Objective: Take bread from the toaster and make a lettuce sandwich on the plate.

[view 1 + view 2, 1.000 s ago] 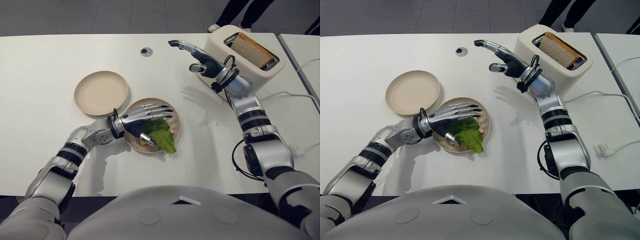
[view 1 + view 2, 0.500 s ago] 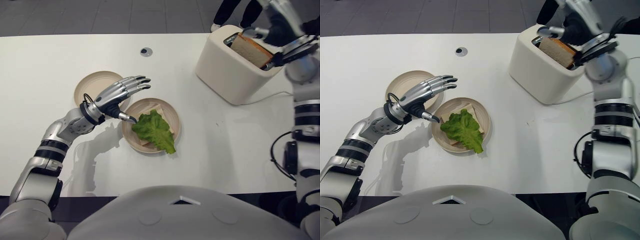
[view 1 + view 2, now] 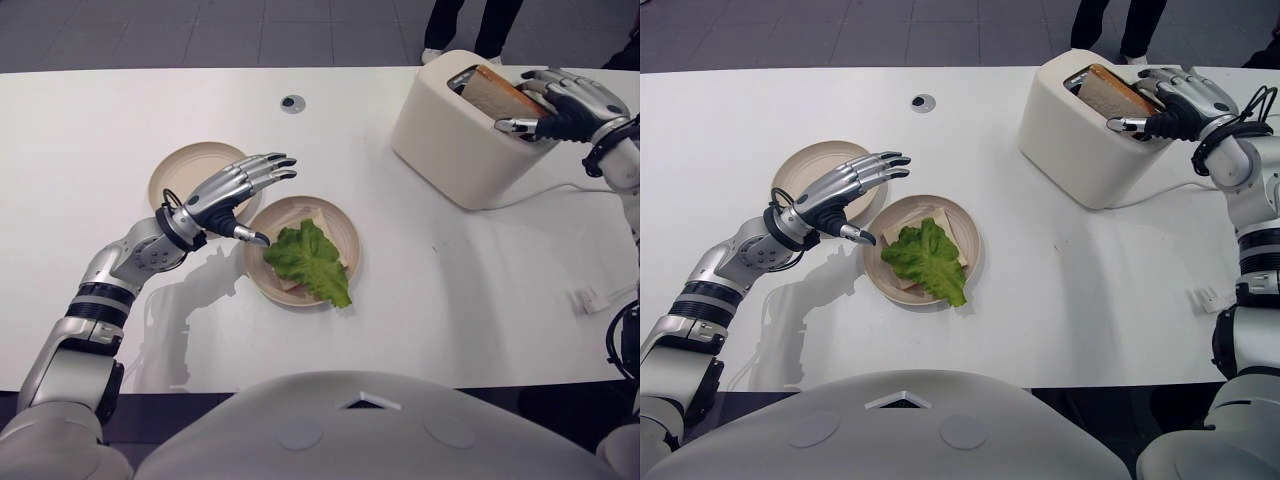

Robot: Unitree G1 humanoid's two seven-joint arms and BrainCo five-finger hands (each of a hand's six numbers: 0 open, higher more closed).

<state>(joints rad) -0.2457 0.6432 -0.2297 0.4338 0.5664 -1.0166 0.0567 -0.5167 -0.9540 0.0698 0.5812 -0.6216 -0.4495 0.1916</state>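
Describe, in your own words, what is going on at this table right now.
A humanoid robot is making a lettuce sandwich. Its right hand is at the top of the toaster, against the bread slice standing in the slot. On the plate a lettuce leaf already lies over a bottom slice. The left hand hovers open just left of that plate, holding nothing.

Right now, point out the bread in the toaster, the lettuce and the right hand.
bread (image 3: 502, 92), left eye view, on its browned face.
lettuce (image 3: 311, 262), left eye view, middle of the leaf.
right hand (image 3: 574, 97), left eye view, back of the hand.
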